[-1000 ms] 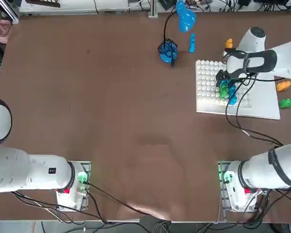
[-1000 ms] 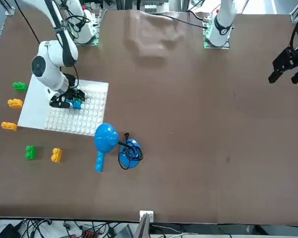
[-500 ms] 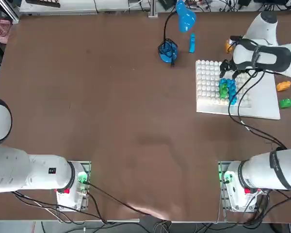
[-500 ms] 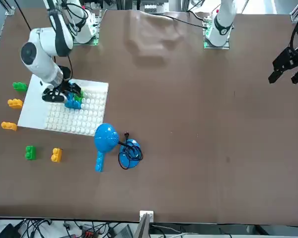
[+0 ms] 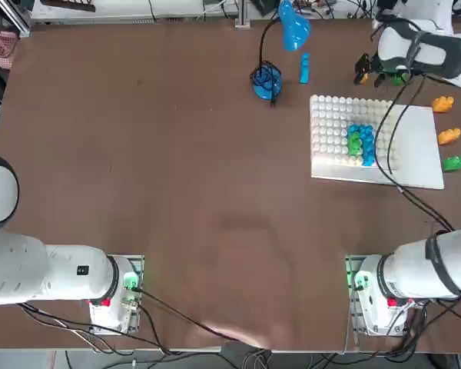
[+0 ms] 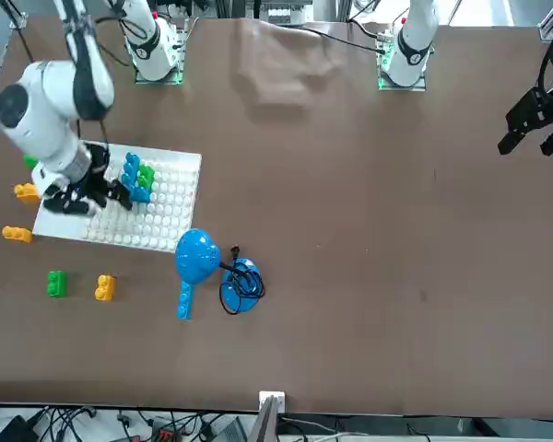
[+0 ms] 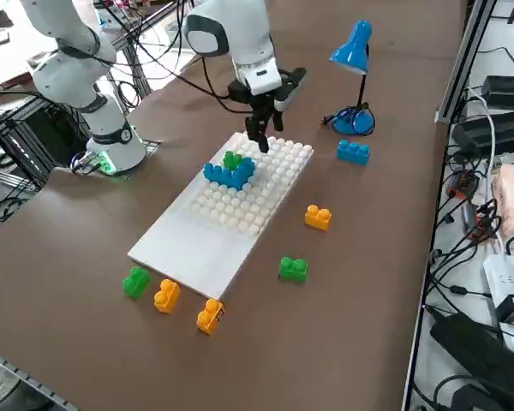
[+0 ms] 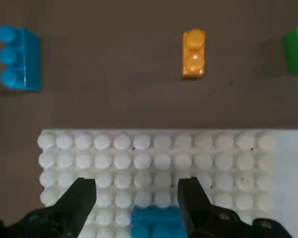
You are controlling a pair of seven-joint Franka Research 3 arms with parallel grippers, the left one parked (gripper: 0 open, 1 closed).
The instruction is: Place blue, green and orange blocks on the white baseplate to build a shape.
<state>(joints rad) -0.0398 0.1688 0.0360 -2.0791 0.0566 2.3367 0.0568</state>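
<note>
- currently right gripper [image 8: 136, 198] is spread wide and empty, above the far part of the white baseplate [image 7: 207, 248]'s stud grid.
- blue-and-green cluster [image 5: 360, 143] sits on the studs; no orange in it yet, so the shape looks unfinished.
- loose bricks: orange brick [image 8: 193, 53], blue brick [image 8: 19, 58] and green brick [image 8: 295, 49] lie beyond the plate; more orange and green by its smooth margin.
- risk: an off-centre grasp could skid a small glossy brick.
- risk: trailing cable [image 5: 388, 146] hangs over the cluster and could snag.
- brown tabletop [image 5: 177, 169]; blue desk lamp [image 7: 353, 81] nearby, cables at the edges.
</note>
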